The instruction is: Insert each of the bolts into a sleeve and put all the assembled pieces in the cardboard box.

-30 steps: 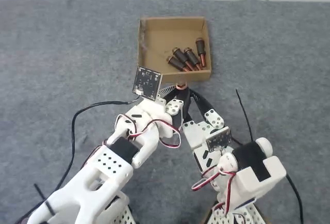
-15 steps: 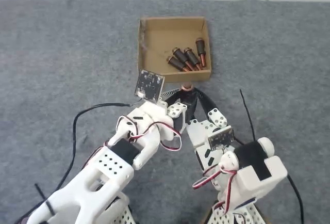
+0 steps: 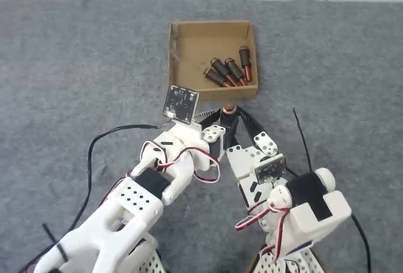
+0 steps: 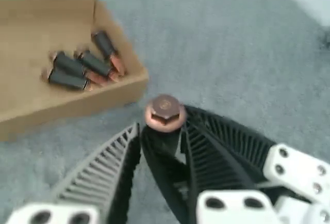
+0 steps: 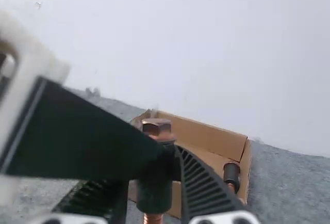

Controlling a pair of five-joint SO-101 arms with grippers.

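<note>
I am holding the sleeved bolt (image 3: 227,112) upright just before the front wall of the cardboard box (image 3: 192,46). The left gripper (image 4: 161,133) is sitting at its left and the right gripper (image 5: 153,184) at its right. Four assembled pieces (image 3: 228,70) are lying side by side in the box's front right corner.

The grey, felt-like surface (image 3: 69,65) carries an open cardboard box (image 3: 189,46) near its far edge. A black cable (image 3: 89,166) also lies on it.
</note>
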